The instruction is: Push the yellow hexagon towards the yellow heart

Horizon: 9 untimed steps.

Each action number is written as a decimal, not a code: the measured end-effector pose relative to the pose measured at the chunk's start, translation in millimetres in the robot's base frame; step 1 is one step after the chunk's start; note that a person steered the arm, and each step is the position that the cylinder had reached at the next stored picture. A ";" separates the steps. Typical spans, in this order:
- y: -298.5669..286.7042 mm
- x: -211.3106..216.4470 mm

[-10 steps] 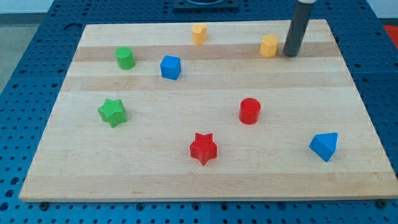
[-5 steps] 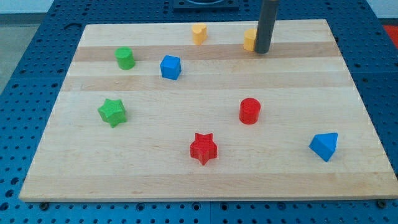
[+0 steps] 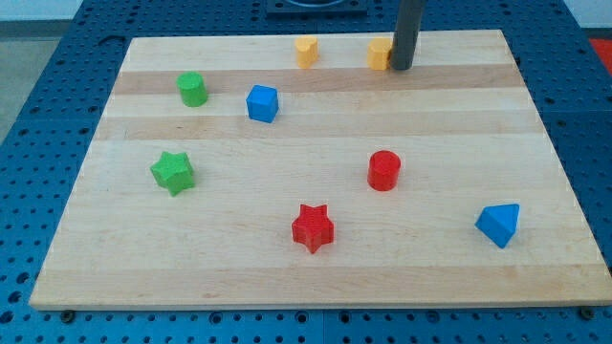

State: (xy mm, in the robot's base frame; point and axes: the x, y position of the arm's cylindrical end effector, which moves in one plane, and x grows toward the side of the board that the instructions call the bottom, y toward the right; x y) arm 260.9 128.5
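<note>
The yellow hexagon (image 3: 381, 54) sits near the top edge of the wooden board, partly hidden by my rod. My tip (image 3: 402, 68) touches its right side. The yellow heart (image 3: 306, 51) stands to the hexagon's left, also near the top edge, with a gap about one and a half blocks wide between them.
A green cylinder (image 3: 192, 89) and a blue cube (image 3: 262, 103) lie at the upper left. A green star (image 3: 173, 173) is at the left, a red cylinder (image 3: 383, 170) and a red star (image 3: 313, 227) in the middle, a blue triangular block (image 3: 500, 225) at the lower right. The board's top edge (image 3: 229, 39) is close.
My tip has moved left and slightly up, pushing the yellow hexagon left and up toward the yellow heart. The other blocks have not moved.
</note>
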 end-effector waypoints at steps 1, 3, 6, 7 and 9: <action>0.9 -8.9; -4.7 0.3; -29.9 -40.5; -36.8 -37.0; -20.6 -40.6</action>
State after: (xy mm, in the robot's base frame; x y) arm 220.3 107.8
